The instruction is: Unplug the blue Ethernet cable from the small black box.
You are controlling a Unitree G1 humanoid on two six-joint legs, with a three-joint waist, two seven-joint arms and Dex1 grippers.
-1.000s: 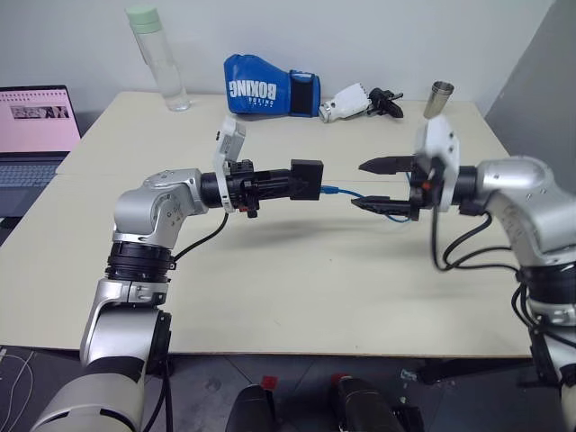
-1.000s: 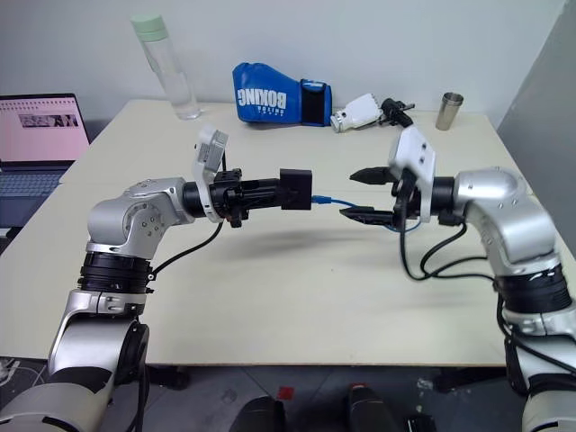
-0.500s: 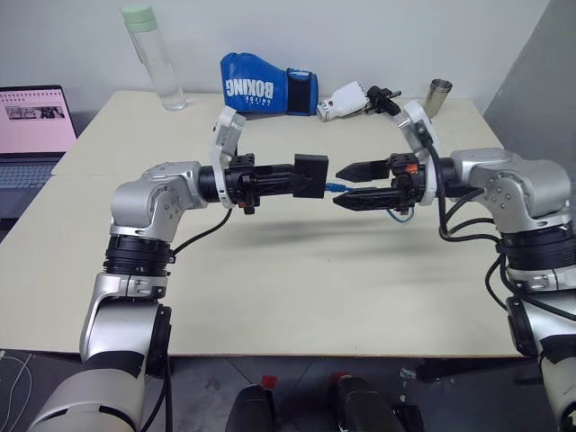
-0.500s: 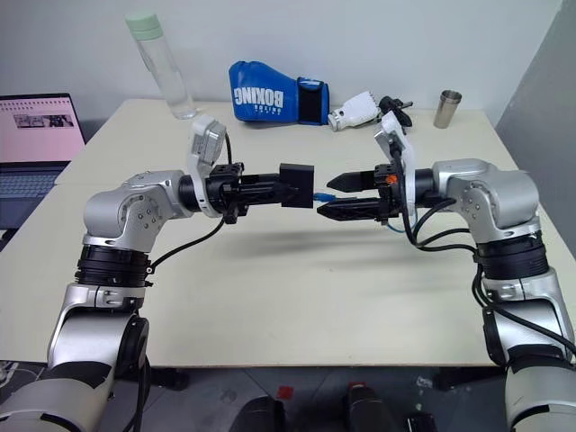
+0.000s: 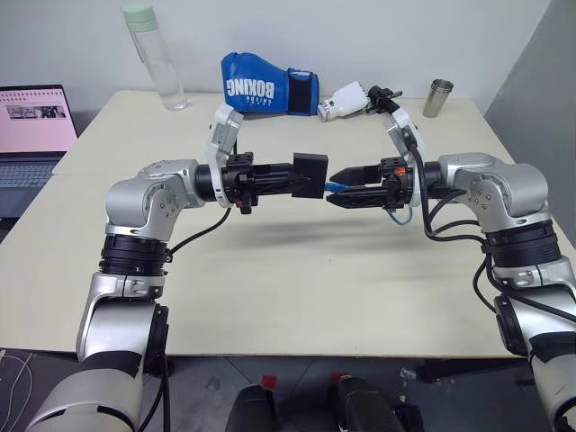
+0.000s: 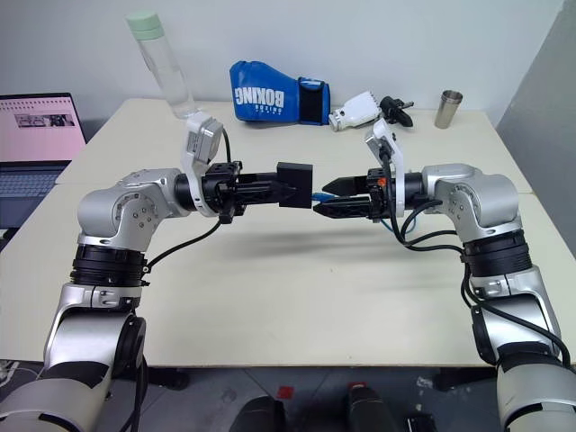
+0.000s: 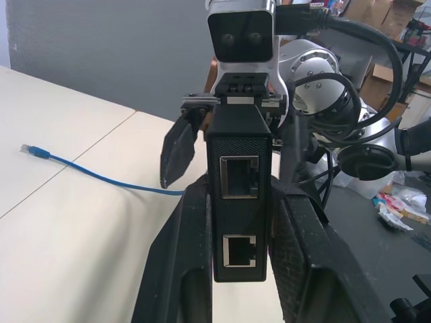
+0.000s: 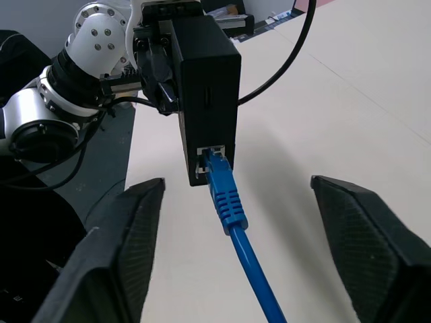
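Observation:
My left gripper [image 5: 293, 181] is shut on the small black box [image 5: 310, 174] and holds it level above the table, pointing toward my right arm. The blue Ethernet cable [image 8: 229, 202] is plugged into a port low on the box's [image 8: 209, 81] side. My right gripper [image 8: 236, 188] is open. Its fingers [image 8: 128, 242] stand on either side of the blue plug without touching it, tips close to the box. The rest of the cable [image 7: 101, 176] trails over the tabletop to a loose plug end.
At the back of the beige table [image 5: 288, 288] stand a clear bottle [image 5: 155, 56], a blue boxing glove [image 5: 268, 86], a white and black device [image 5: 353, 101] and a metal cup [image 5: 439, 97]. A laptop [image 5: 34, 126] sits at the far left.
My right gripper has moved left toward the box and rolled. Its fingers have opened slightly wider and now straddle the plug. The left gripper has kept the box still.

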